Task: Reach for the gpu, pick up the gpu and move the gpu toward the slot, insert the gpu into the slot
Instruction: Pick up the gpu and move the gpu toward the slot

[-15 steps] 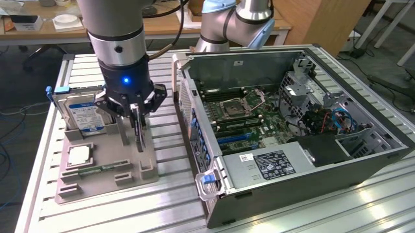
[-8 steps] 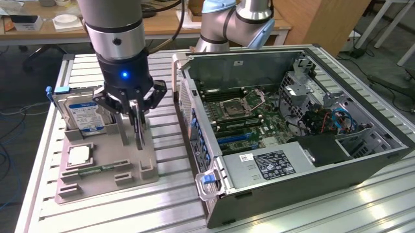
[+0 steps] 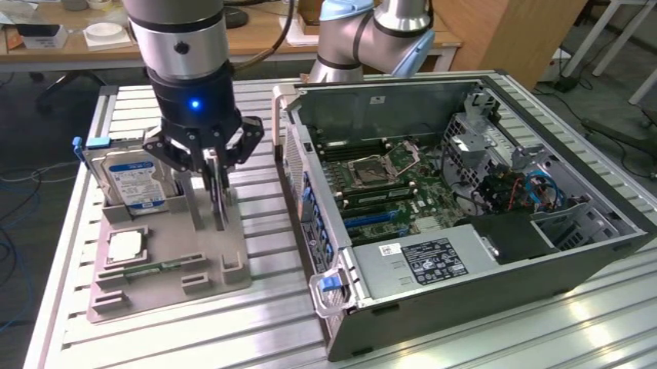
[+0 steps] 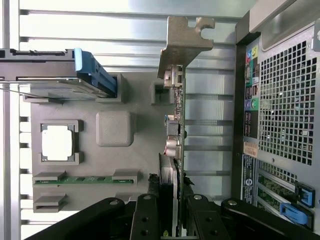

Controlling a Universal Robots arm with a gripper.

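Gripping fingers (image 4: 146, 220) on upright gpu (image 4: 176, 125)

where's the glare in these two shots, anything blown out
Exterior view: glare streaks the table at the view's lower right, and a blue light glows on the arm. Wrist view: the table slats beyond the bracket of the gpu wash out to white, and the chip in the tray is blown out, with no surface detail.
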